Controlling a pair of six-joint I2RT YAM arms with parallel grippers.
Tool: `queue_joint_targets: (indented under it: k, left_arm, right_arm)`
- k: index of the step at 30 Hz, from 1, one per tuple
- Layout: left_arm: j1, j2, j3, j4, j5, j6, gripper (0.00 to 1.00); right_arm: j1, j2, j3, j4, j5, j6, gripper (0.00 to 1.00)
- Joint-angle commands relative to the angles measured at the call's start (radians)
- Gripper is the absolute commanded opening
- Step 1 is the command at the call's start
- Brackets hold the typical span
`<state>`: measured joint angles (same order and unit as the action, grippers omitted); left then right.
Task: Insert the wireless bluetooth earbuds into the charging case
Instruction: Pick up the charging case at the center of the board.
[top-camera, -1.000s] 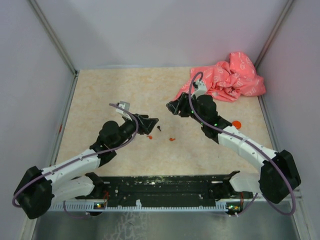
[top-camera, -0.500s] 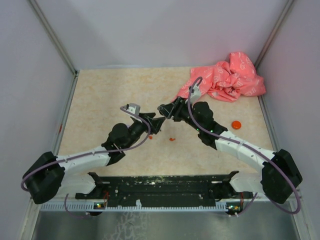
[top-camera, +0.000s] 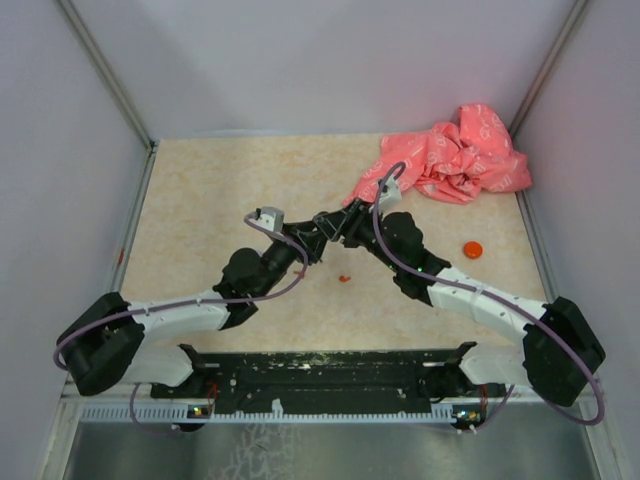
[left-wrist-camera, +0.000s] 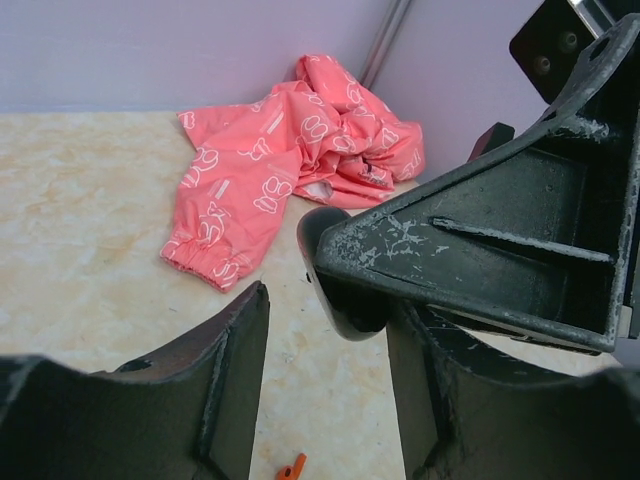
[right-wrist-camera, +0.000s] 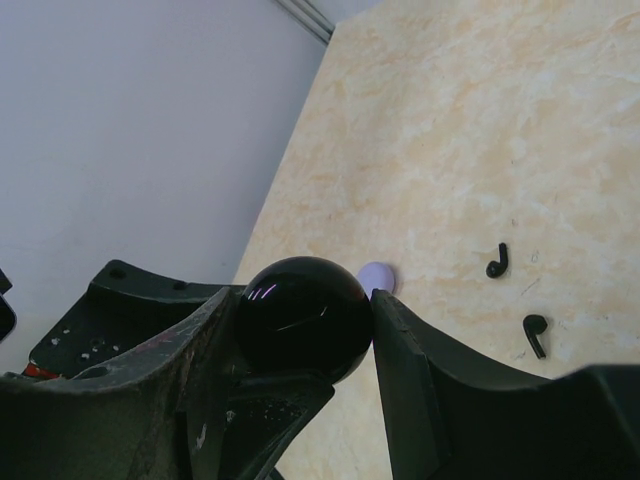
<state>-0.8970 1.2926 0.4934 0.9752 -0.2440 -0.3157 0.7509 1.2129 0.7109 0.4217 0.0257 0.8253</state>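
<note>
above the table (right-wrist-camera: 450, 120), the right gripper (right-wrist-camera: 305, 300) grips the round black case (right-wrist-camera: 300, 330). the left gripper (left-wrist-camera: 330, 300) is partly open around the case's edge, gap showing. two black earbuds (right-wrist-camera: 497, 261) lie loose below, apart from both.

Top: high above near edge, looking down whole table (top-camera: 220, 180). Wrists: close, low. Top and left share pink cloth (left-wrist-camera: 280, 170).

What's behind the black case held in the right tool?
Two black earbuds on the table, plus a pale disc half hidden by the case. Anything directly behind is covered.
</note>
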Motion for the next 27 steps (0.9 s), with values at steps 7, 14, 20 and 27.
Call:
queue_joint_targets:
  k: [7,14,20,27]
  left_arm:
    - [-0.009,0.040,0.007,0.152,-0.047,0.018,0.32]
    - [-0.008,0.034,-0.038,0.171,-0.049,0.007,0.06]
    - [0.000,-0.003,-0.104,0.183,-0.035,0.016,0.00]
    - [0.076,-0.087,-0.188,0.176,0.161,0.017,0.00]
  right_arm:
    - [0.034,-0.034,-0.015,0.071,0.028,0.019,0.42]
    - [0.034,-0.042,-0.022,0.070,0.039,0.009,0.52]
    - [0.021,-0.066,-0.008,0.045,0.042,-0.051,0.63]
    - [-0.117,-0.105,-0.027,0.127,-0.229,-0.144,0.66]
